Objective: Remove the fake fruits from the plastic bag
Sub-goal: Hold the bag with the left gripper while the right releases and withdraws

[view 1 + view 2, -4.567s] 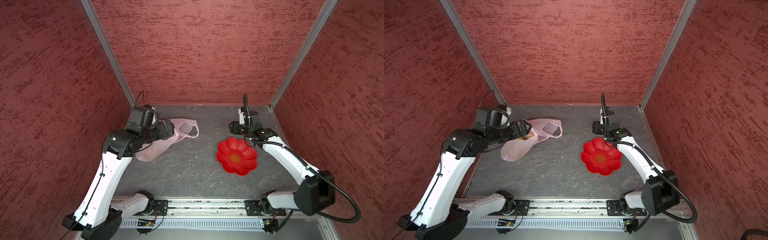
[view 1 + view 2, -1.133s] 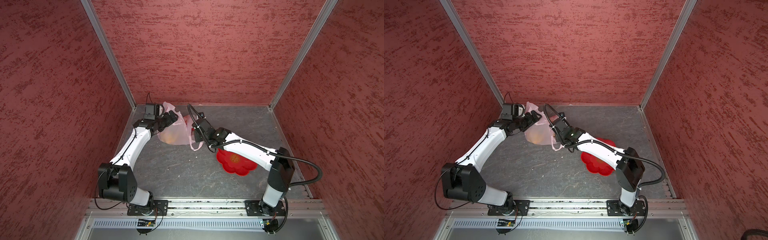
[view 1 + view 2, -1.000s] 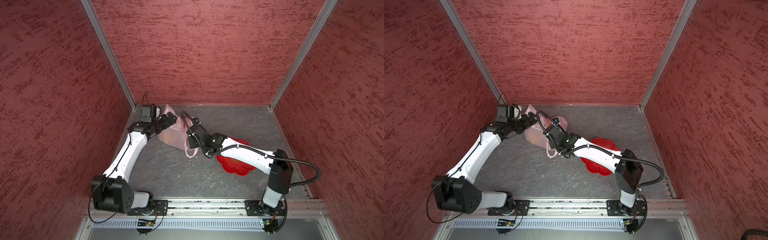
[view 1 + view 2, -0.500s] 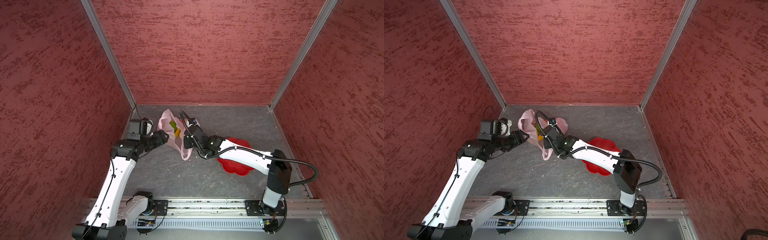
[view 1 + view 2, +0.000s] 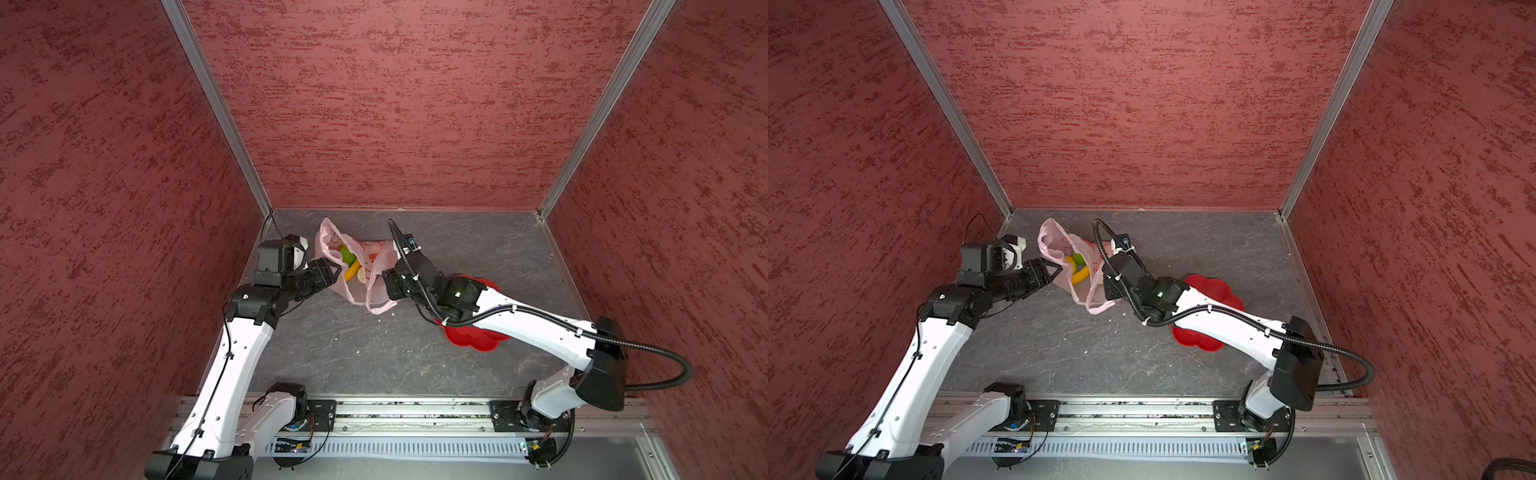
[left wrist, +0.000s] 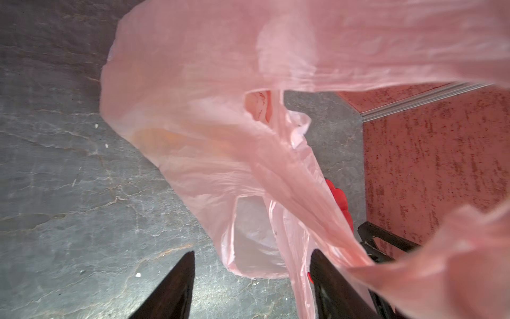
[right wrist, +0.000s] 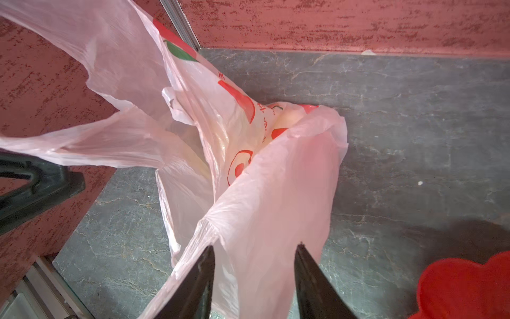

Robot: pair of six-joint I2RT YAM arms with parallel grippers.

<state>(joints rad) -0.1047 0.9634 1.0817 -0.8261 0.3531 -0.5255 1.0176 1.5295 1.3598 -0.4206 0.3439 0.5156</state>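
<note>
Several fake fruits [image 5: 351, 270] now showing inside plastic bag [image 5: 376, 259].

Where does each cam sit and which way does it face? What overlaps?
Top views: high above the front rail, facing down and inward at the grey floor, plastic bag and red dish; left arm and right arm show.
Left wrist: behind the left gripper, looking along its fingers at the bag, dish rim beyond.
Right wrist: behind the right gripper, looking along its fingers at the bag, dish at the edge.
Shared: all show bag, dish, floor; each wrist view catches part of the other gripper.
</note>
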